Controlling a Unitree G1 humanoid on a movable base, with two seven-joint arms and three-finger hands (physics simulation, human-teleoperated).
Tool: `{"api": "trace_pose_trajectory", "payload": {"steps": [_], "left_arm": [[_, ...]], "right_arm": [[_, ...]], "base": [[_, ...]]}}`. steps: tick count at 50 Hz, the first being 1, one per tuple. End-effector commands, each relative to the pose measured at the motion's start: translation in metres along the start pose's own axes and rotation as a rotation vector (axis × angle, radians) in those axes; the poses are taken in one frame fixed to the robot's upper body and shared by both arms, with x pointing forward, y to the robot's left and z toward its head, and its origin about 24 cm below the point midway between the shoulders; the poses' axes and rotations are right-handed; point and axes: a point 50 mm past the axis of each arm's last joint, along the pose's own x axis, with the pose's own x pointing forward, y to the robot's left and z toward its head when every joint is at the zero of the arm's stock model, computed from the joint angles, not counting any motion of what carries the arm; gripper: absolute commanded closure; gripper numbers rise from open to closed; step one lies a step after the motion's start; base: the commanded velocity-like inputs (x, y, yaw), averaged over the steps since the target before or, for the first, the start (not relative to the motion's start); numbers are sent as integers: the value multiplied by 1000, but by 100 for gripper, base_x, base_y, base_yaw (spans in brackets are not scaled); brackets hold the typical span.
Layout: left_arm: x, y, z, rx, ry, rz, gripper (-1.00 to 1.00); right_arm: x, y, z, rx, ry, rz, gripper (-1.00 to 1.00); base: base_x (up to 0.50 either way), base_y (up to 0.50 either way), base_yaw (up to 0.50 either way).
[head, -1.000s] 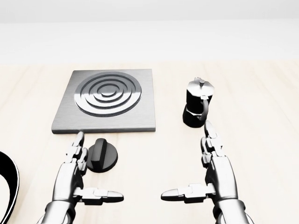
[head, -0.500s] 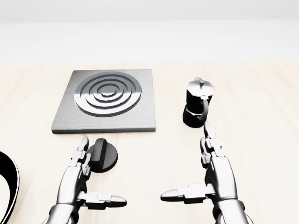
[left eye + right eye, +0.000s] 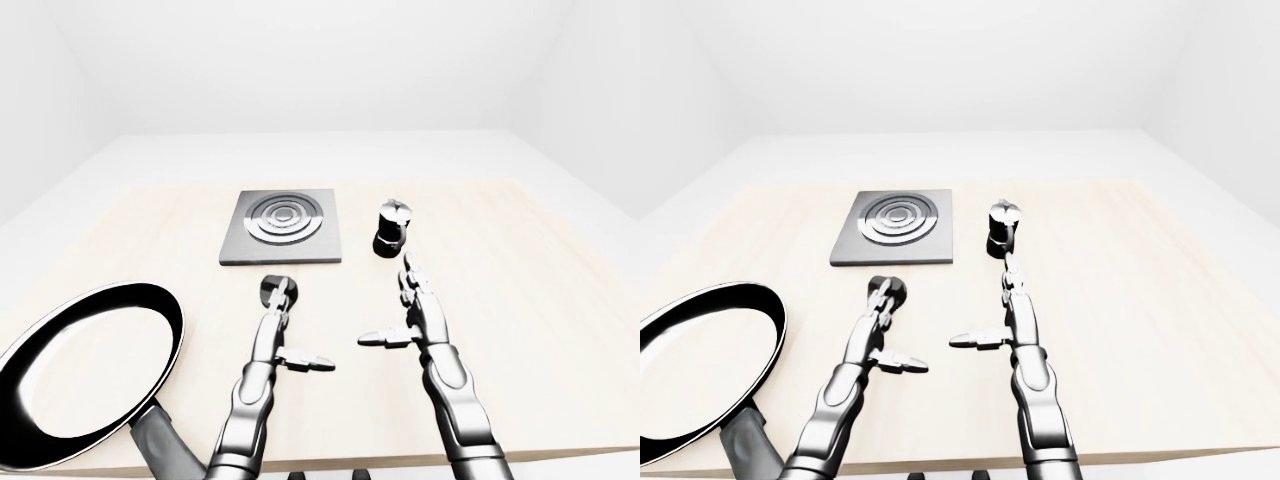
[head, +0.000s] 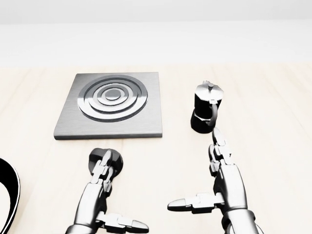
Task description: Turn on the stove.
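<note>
My left hand [image 4: 103,168], fingers spread apart, reaches over the black stove knob [image 4: 115,159] at lower left of the head view, just below the stove plate [image 4: 111,105], while my open right hand [image 4: 222,170] hangs well to the right

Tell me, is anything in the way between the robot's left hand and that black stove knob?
Nothing visible is. In the head view the left hand has its open fingers over the knob, below the stove plate. The moka pot and the pan stand off to either side.
</note>
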Motion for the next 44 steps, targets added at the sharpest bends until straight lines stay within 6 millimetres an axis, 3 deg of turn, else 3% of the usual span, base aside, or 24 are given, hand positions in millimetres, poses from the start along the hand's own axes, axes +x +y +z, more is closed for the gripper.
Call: {"api": "trace_pose_trajectory", "payload": {"steps": [1,8,9,14,15,16,17,18,23,44], "left_arm": [[-12,-26,10,-5,-38,-92,-100],[-9,-24,37,-11,-115,-90,-100],[-23,-14,98,-24,-341,-61,-100],[-58,-5,172,-34,-701,-44,-100],[-75,-2,196,-52,-839,-41,-100],[-83,-1,206,-48,-898,-37,-100],[-135,23,273,-148,-1316,-62,-100],[-148,28,280,-228,-1302,-99,-100],[-148,28,280,-236,-1158,-108,-100],[-150,33,281,-225,-1155,-90,-100]], "right_arm": [[0,0,-1,1,1,0,-100],[0,0,-2,2,3,1,-100],[0,0,-3,3,5,1,-100],[-1,1,-3,3,7,4,-100],[-1,1,-3,2,6,4,-100],[0,1,-3,2,6,4,-100],[0,2,-2,3,7,8,-100],[0,2,-2,3,7,9,-100],[0,2,-1,4,7,10,-100],[0,3,-2,3,9,13,-100]], "base": [[0,0,0],[0,0,0],[0,0,0],[0,0,0],[0,0,0],[0,0,0],[0,0,0],[0,0,0],[0,0,0],[0,0,0]]}}
